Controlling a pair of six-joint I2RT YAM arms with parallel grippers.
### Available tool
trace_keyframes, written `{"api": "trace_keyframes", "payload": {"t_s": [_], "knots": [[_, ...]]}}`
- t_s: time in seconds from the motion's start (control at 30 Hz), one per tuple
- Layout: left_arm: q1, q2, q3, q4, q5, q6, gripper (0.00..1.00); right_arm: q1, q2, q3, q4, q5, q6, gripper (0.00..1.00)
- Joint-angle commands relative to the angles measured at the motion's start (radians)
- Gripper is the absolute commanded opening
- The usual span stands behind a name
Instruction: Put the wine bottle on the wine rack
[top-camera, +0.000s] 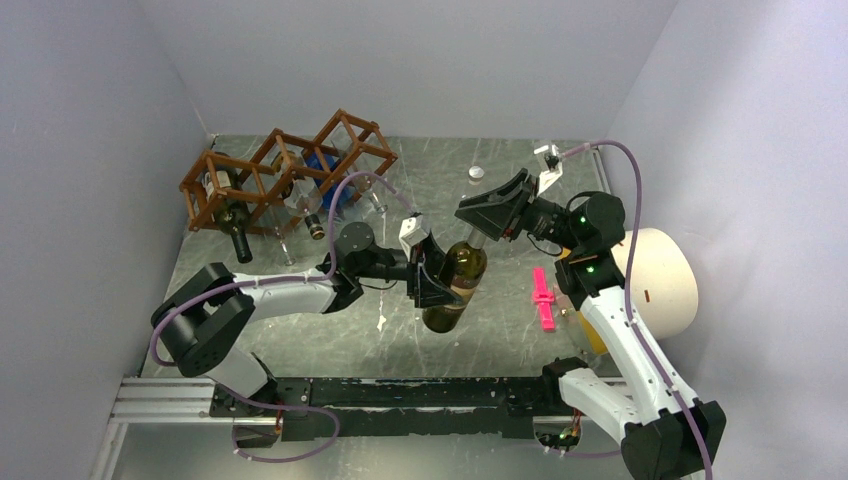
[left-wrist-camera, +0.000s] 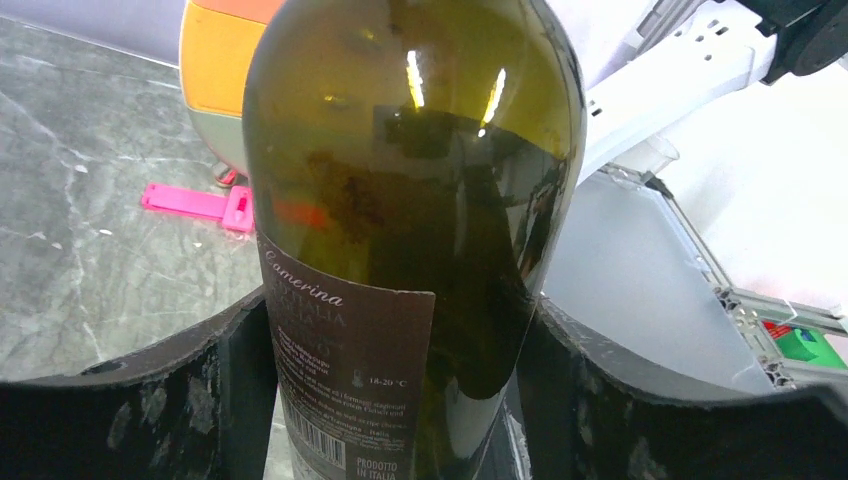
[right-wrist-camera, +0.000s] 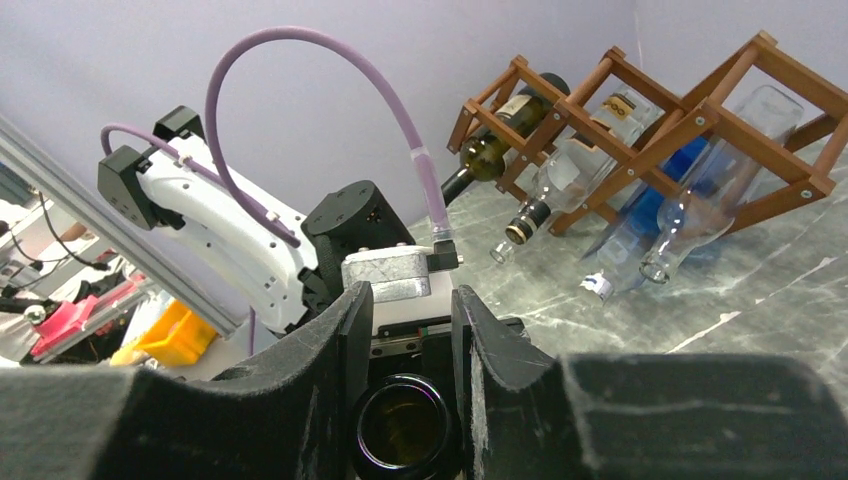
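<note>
A dark green wine bottle with a brown label hangs tilted above the middle of the table, its neck pointing up to the right. My left gripper is shut on its body, and the left wrist view shows both fingers pressed against the wine bottle. My right gripper is shut on the neck, with the bottle's open mouth between its fingers. The reddish-brown wine rack stands at the far left with several bottles lying in it, and the wine rack also shows in the right wrist view.
A pink plastic piece lies on the table right of the bottle. A large white and yellow rounded object sits by the right wall. A small cap lies at the back. Grey walls enclose the table on three sides.
</note>
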Motion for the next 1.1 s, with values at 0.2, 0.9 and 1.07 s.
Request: {"api": "trace_keyframes", "payload": {"t_s": [0.2,0.9,1.07], "knots": [[0.003,-0.061,0.052,-0.057,-0.182,0.194,0.07,0.006,-0.006,0.098,-0.292,0.101,-0.124,0.52],[0.001,-0.262,0.066,-0.467,-0.507,1.023,0.07,0.005,0.133,0.387,-0.858,0.297,-0.379,0.69],[-0.013,-0.269,0.071,-0.447,-0.582,1.219,0.07,0.005,0.149,0.418,-0.975,0.34,-0.458,0.69]]}}
